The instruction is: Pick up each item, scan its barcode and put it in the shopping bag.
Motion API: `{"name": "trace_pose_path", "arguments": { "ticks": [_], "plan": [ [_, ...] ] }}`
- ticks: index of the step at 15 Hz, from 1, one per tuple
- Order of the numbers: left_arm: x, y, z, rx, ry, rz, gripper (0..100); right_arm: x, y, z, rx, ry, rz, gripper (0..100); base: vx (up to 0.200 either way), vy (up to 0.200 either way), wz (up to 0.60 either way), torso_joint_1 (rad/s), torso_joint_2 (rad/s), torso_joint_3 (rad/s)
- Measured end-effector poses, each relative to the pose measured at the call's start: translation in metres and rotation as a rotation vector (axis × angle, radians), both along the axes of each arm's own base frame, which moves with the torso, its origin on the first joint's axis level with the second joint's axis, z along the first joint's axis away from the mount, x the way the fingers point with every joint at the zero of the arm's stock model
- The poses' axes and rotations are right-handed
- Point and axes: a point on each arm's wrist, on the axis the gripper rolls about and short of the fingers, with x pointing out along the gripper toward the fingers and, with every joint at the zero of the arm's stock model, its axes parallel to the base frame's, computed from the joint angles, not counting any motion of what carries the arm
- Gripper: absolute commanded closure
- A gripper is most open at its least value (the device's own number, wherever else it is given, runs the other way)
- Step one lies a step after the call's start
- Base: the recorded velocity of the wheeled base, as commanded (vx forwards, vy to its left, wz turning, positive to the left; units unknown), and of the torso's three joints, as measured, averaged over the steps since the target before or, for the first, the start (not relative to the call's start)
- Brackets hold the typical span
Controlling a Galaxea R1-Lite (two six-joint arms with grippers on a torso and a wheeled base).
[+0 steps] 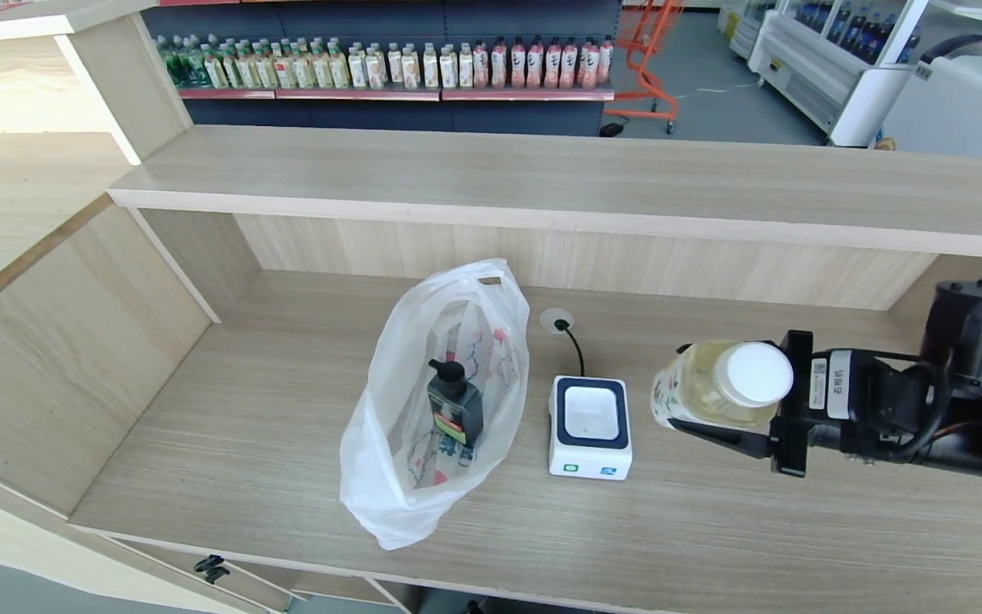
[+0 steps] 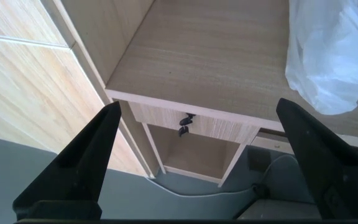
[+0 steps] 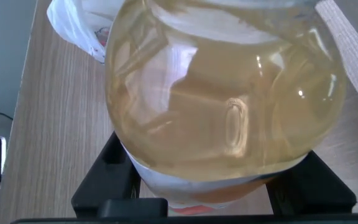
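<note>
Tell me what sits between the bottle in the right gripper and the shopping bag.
The white barcode scanner sits on the counter between the bottle and the shopping bag, as the head view shows.

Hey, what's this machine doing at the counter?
A robot is working a shop checkout. Its right claw grips a clear plastic bottle of yellowish drink with a white cap, held over the wooden counter, just right of the small white barcode scanner. A dark pump bottle already stands in the white plastic shopping bag left of the scanner. The left claw hangs open past the counter's near edge, holding nothing.
</note>
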Motion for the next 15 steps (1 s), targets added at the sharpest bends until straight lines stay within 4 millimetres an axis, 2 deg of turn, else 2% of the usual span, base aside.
{"name": "trace_pose_path", "arguments": {
  "ticks": [6,15],
  "plan": [
    [0.0,0.0,0.0,0.0,0.0,-0.001,0,0.024,0.008,-0.025,0.015,-0.043,0.101,100,0.0,0.0,0.0,0.0,0.0,0.0],
    [0.0,0.0,0.0,0.0,0.0,-0.001,0,0.052,0.013,-0.059,0.012,-0.034,0.119,100,0.0,0.0,0.0,0.0,0.0,0.0]
  ]
}}
